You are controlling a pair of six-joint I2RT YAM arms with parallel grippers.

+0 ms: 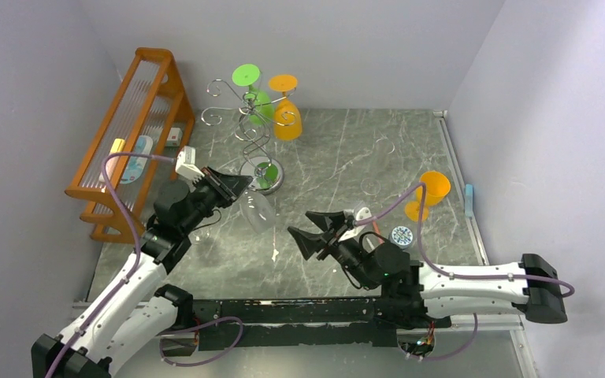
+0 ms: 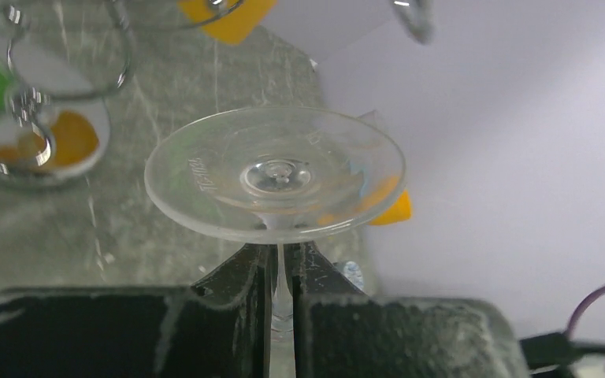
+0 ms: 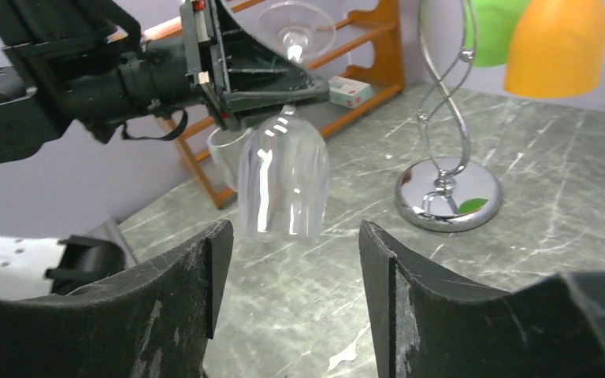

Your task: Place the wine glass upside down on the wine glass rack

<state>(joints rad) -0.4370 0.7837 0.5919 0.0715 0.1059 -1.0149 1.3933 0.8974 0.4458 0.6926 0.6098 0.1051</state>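
Tabletop of grey veined stone (image 1: 339, 157) beneath everything, bearing both racks. Along its left edge, orange wooden slatted rack (image 1: 138, 118), no part of this job. Just right of that, tall silver wire wine glass rack (image 1: 254, 142) with twisted stem and round mirrored base. Hung from its curled hooks, a green stemmed glass (image 1: 258, 104) and an orange stemmed glass (image 1: 287, 120), both bowl-down, showing the pose wanted.

Left gripper (image 1: 232, 185) near the rack's base, pinched tight on the thin stem of the clear wine glass (image 1: 258, 211). Glass held off the table, bowl down and foot up, so inverted and ready for hanging. Gripped at the bowl end of the stem, leaving the flat round foot free, probably for sliding over a hook arm. Seemingly below hook height, so a lift judged yet to come.

Right gripper (image 1: 303, 230) spread wide and empty, facing the bowl from near by, perhaps ready to steady it.
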